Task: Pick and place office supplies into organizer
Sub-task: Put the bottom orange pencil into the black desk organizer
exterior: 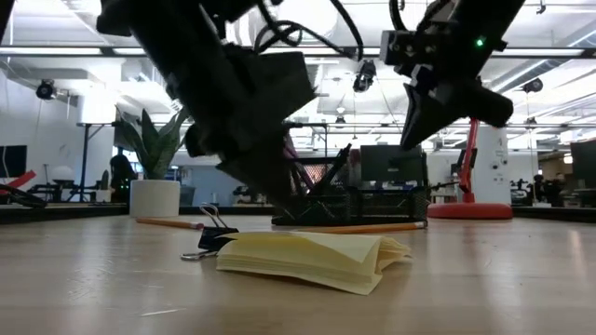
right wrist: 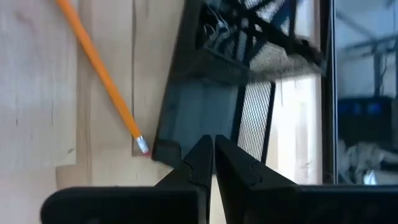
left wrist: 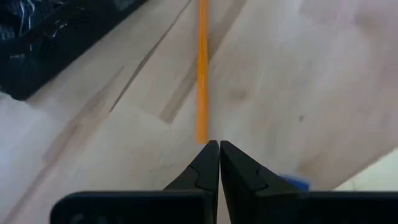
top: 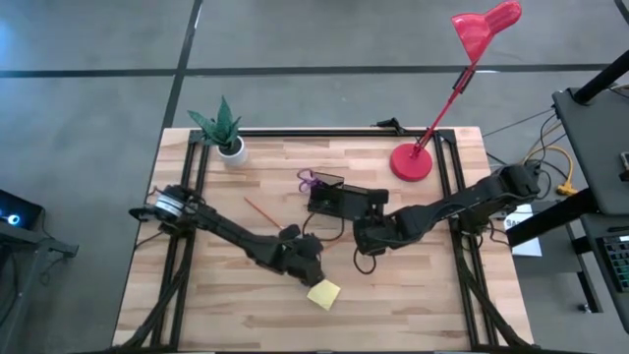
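No legible text, label, brand, number or sign in any view. Nothing printed on the yellow sticky-note pad (exterior: 317,257), on the orange pencils (left wrist: 202,68), or on the black mesh organizer (right wrist: 249,93). Nothing readable in the room behind the table either.

Organizer (right wrist: 211,118) contents blurred; orange pencil (left wrist: 202,68) cut off at edge

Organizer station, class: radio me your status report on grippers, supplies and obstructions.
Left gripper shut, empty, at an orange pencil. Right gripper shut, empty, over the organizer. Sticky-note pad and binder clip on the table. Nothing blocking.
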You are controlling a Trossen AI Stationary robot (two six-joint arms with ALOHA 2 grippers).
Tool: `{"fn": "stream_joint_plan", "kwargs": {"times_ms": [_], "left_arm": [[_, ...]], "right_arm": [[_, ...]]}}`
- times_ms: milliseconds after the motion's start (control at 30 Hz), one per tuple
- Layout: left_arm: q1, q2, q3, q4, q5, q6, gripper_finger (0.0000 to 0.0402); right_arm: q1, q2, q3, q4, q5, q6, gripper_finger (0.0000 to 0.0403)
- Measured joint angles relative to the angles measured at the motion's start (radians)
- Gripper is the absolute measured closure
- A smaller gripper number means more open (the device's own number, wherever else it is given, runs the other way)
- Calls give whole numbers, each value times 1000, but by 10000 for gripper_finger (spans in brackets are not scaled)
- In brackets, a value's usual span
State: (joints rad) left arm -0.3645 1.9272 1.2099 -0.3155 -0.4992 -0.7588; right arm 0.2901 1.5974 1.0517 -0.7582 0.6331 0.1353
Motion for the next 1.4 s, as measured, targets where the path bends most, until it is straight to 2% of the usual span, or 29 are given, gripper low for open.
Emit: {"fn": "stream_joint_plan", "kwargs": {"times_ms": [133,300,500,667,900,1267,1400], "left_arm": [[0,0,-29,9,-4,108,401],[7,0,-42,27,-4,162,401],[12,5,-42,108,17,261,401],[27,23,-47,99,18,268,401],[40,29,-52,114,15,242,401],[41,57,-51,142,30,215,402],[41,58,-52,140,36,216,402]], "right_arm": [[0,0,-55,119,-1,-161,394],[2,1,-118,250,-2,-349,394],[2,6,-131,275,-11,-364,394],[2,6,-131,312,-54,-401,394],[0,6,-131,374,-58,-432,394],[-26,6,-131,363,-58,-429,394],[-55,-1,-131,279,-58,-429,394]]}}
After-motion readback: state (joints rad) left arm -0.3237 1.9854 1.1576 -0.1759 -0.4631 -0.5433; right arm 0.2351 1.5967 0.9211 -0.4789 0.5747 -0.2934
